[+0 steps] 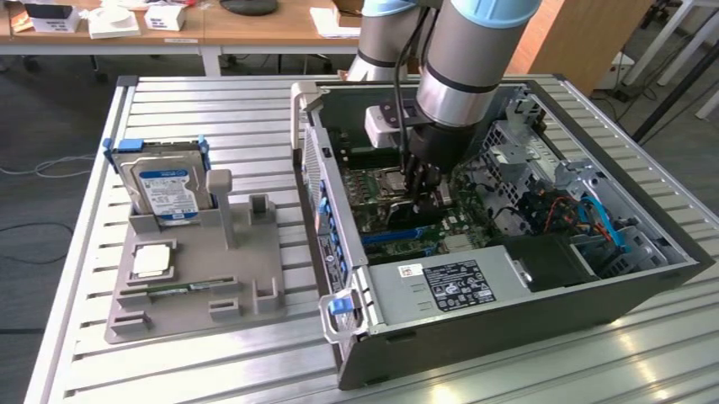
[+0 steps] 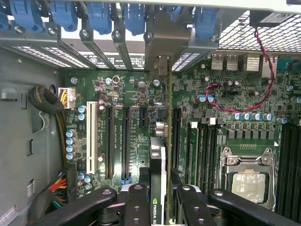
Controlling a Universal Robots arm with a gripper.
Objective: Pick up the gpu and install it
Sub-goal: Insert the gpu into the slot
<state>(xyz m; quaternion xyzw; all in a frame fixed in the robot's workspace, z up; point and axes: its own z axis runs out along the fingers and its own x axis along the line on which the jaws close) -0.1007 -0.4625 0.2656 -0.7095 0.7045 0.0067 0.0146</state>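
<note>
Exterior view
- Table: your slatted metal table carried the whole setup.
- Case: the open computer case lay on its side across the three o'clock half of the table, with its interior facing up.
- Holder: a grey holder sat at nine o'clock from the case, just beside it.
- Hard drive: the silver hard drive with the blue label stood upright at the holder's twelve o'clock end.
- Memory stick: a slim green memory stick lay flat toward the holder's six o'clock end.
- Arm: your arm hung into the case from twelve o'clock.
- Gripper: your gripper was low inside the case, above the motherboard. The labelled power supply was at its six o'clock.

Wrist view
- Gpu: the gpu stood on edge over the motherboard, in line with the black expansion slots. It lay between those slots and the processor socket.
- Bracket: its metal bracket was at the far end, up against the row of rear openings in the case.
- Fingers: your two black fingers were clamped on the card's near end, one on each face.
- Seating: you could not tell whether the card's edge was down in a slot.
</note>
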